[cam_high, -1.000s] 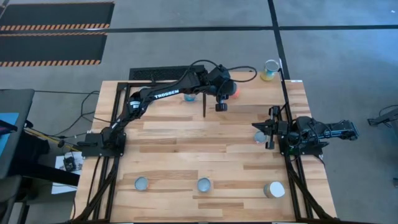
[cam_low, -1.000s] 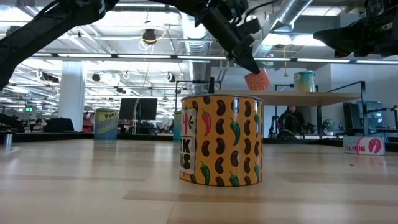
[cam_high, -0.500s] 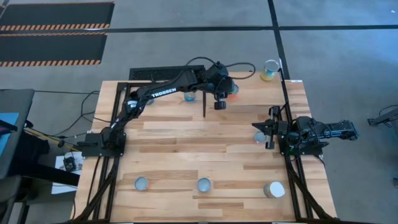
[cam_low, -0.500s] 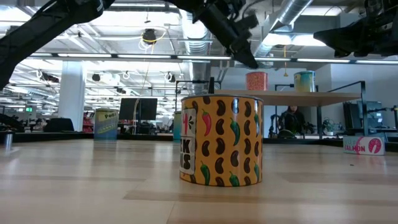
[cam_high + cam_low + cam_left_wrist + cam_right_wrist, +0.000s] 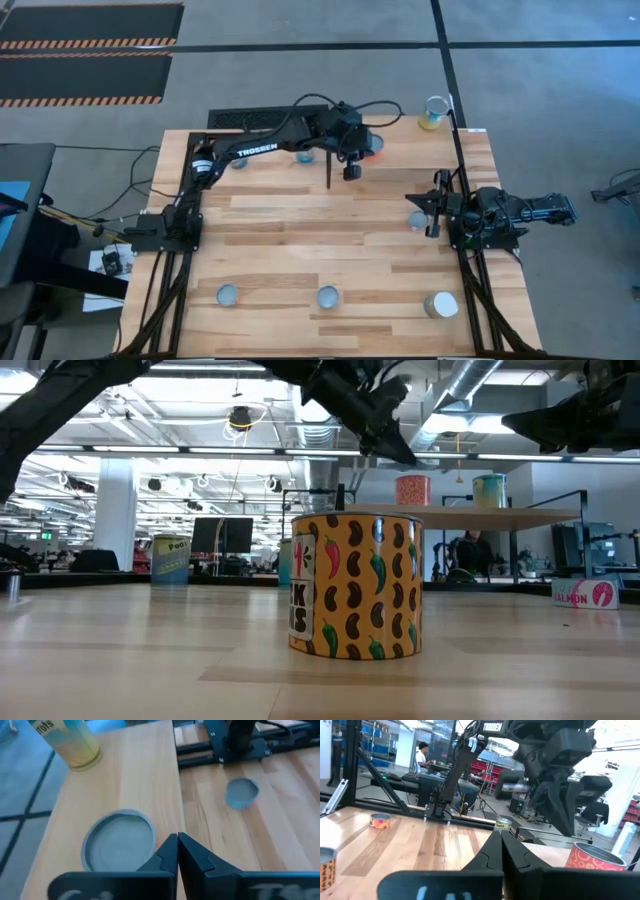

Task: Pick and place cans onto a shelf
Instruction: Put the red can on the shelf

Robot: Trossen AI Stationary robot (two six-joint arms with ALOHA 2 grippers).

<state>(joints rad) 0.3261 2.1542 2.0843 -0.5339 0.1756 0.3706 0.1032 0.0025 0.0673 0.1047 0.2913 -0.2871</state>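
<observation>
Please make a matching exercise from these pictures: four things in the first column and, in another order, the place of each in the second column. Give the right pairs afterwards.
Things:
1. red can
2. bean-pattern can
3. left end effector
4. right end effector

Places:
A. just above the red can, fingers shut
B. by the right edge of the table
C. standing on the shelf
D. standing on the table, nearest the low camera

Pairs: 1-C, 2-D, 3-A, 4-B

High view looks straight down over the whole table [image 5: 330, 240]; low view sits at tabletop level, close behind a bean-print can [image 5: 354, 585] at frame centre. Both wrist views look past closed fingers, sharing the orange can [image 5: 594, 857] on the shelf [image 5: 130, 775].
</observation>
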